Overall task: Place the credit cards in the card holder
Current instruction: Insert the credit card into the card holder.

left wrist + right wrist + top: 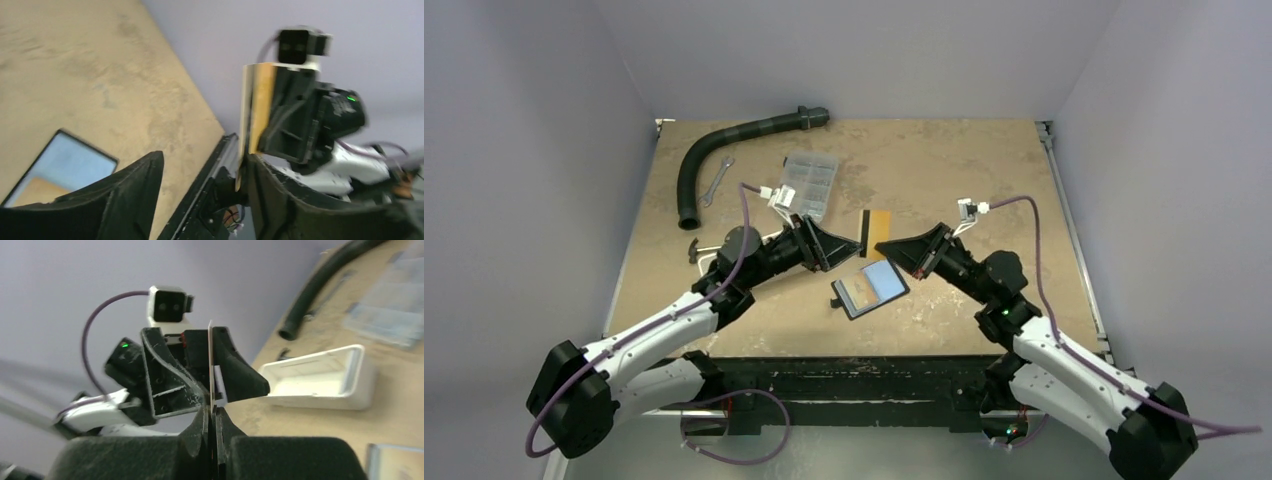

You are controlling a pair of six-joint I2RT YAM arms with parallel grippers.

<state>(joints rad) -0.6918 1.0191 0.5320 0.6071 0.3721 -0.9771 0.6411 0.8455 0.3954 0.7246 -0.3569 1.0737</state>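
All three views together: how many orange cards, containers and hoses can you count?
Orange cards: 2 (held card in the right gripper, tucked card in the card holder)
Containers: 3 (card holder, clear compartment box, white tray)
Hoses: 1 (black hose)
Total: 6

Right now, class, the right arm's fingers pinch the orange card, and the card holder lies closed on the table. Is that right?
Not quite. The card holder lies open, not closed: the top view shows its pale bluish inside facing up. The rest stands: the right arm's fingers pinch the orange card, and the holder is on the table.
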